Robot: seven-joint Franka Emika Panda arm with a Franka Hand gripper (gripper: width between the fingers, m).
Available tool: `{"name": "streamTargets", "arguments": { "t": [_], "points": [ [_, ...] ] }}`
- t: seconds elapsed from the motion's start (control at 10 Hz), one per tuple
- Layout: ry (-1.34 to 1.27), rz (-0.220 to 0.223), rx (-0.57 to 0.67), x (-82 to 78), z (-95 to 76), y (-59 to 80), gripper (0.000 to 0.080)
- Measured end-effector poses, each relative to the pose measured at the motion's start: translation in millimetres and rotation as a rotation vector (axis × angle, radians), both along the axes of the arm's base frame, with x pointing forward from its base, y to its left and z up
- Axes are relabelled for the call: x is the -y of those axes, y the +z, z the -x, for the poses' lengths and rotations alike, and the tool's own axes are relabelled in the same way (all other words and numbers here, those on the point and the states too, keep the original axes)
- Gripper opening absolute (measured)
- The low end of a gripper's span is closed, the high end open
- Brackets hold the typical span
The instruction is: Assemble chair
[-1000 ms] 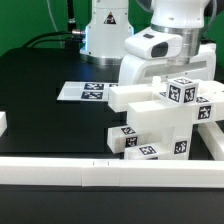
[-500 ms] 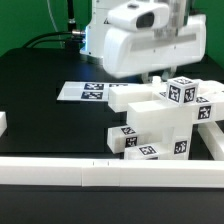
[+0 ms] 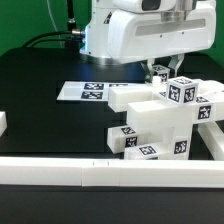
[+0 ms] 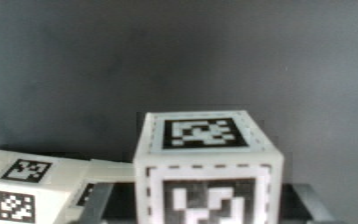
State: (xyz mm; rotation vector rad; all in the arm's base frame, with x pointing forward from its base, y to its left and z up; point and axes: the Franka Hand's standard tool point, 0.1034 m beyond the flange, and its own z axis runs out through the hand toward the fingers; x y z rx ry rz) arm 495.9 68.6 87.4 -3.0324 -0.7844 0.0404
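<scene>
The arm's white body fills the upper centre and right of the exterior view, with the gripper (image 3: 160,72) hanging from it just above the chair (image 3: 160,122). Its fingers (image 3: 163,72) are about a third open, gripping a small tagged block.

The chair stands in the right half of the exterior frame, on the black table (image 3: 45,70), a stack of chunky white blocks with square tags on several faces. A slab juts out toward the centre of the frame, and tagged posts rise at the right.

The marker board (image 3: 85,91) lies flat on the table left of the chair, near the slab's end. A low white rail (image 3: 70,171) runs across the bottom of the frame in front of everything.

In the wrist view, a tagged block sits between the fingers, close to the camera, and a second tagged block (image 4: 30,182) lies beside it, tilted.
</scene>
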Motion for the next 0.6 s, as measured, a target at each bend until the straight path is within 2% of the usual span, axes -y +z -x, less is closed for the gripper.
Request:
{"name": "streamTargets", "arguments": {
  "t": [0.1,0.5,0.6],
  "points": [
    [0.005,0.0,0.0,0.8,-0.7,1.5,0.0284],
    [0.01,-0.008,-0.019,13.7,-31.8,32.5,0.0284],
    [0.011,-0.006,-0.031,13.1,-34.0,30.8,0.0284]
  ]
}}
